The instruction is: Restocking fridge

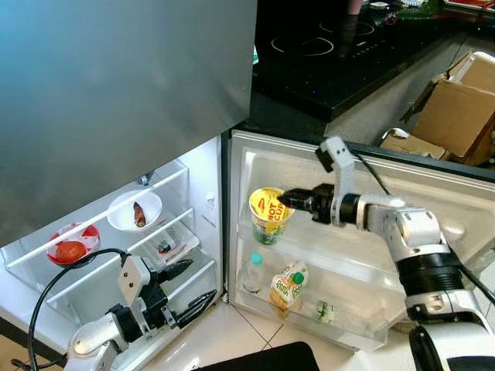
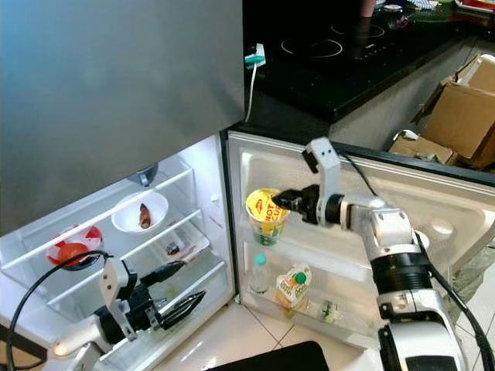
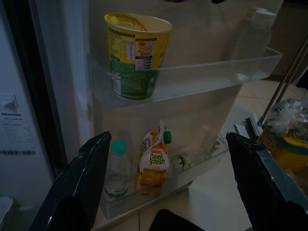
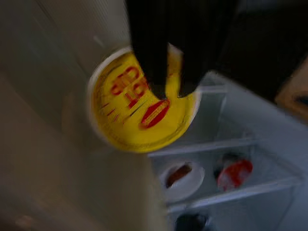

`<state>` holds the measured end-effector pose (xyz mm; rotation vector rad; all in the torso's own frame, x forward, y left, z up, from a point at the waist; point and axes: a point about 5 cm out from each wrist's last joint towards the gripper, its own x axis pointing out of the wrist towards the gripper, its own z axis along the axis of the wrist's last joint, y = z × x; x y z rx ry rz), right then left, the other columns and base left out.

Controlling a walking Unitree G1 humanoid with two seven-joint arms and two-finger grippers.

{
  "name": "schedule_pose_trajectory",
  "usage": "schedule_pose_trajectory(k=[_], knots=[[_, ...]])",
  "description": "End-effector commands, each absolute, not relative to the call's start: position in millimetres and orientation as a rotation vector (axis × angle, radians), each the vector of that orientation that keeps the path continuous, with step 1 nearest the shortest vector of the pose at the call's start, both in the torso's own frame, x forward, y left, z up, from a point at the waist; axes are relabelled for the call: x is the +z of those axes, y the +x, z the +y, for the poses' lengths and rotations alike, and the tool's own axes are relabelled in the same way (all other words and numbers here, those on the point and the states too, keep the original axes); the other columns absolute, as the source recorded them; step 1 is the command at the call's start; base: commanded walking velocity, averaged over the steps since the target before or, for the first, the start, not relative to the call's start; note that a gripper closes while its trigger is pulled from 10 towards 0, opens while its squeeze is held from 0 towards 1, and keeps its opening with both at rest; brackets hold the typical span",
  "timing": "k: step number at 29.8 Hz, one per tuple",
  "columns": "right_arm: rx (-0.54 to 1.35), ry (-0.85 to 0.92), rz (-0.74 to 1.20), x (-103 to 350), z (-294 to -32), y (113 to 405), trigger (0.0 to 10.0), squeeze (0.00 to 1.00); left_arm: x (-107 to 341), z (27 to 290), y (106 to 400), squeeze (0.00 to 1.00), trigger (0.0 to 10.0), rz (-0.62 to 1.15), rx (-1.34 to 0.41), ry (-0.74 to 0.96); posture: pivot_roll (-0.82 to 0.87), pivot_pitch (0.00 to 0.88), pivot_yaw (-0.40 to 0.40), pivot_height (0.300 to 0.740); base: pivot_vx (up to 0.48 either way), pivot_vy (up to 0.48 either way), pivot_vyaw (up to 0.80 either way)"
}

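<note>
A yellow noodle cup (image 1: 268, 213) stands upright in the upper shelf (image 1: 340, 255) of the open fridge door. My right gripper (image 1: 285, 199) reaches in from the right at the cup's rim. In the right wrist view its fingers (image 4: 154, 72) lie close together over the yellow lid (image 4: 139, 113), with nothing seen between them. My left gripper (image 1: 193, 286) hangs low at the fridge's bottom shelf, open and holding nothing. In the left wrist view its fingers (image 3: 84, 183) spread wide toward the door shelves.
The lower door shelf holds a water bottle (image 1: 253, 272), a juice pouch (image 1: 288, 287) and a small bottle lying down (image 1: 321, 311). Inside the fridge sit a white bowl (image 1: 135, 210), a red bowl (image 1: 71, 246) and a packet (image 1: 166, 247). Cardboard boxes (image 1: 456, 108) stand behind the door.
</note>
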<state>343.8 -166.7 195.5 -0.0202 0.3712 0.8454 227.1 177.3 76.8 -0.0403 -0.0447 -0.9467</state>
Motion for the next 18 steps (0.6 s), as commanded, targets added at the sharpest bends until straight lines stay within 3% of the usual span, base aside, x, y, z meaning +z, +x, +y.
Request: schedule_pose_trajectory(k=[1, 11, 18], knots=[[0.889, -0.076, 0.362, 197, -164, 338, 0.0, 0.00, 76, 179, 225, 0.00, 10.0, -0.030, -0.953, -0.032, -0.04, 0.078, -0.003, 0.740, 0.000, 0.000, 0.00], [1.047, -0.136, 0.338, 203, -172, 311, 0.0, 0.00, 76, 179, 223, 0.00, 10.0, -0.026, -0.955, -0.030, -0.03, 0.084, -0.001, 0.740, 0.000, 0.000, 0.00], [1.060, -0.287, 0.477, 183, -186, 296, 0.0, 0.00, 76, 179, 223, 0.00, 10.0, -0.025, -0.958, -0.030, -0.03, 0.086, 0.001, 0.740, 0.000, 0.000, 0.00]])
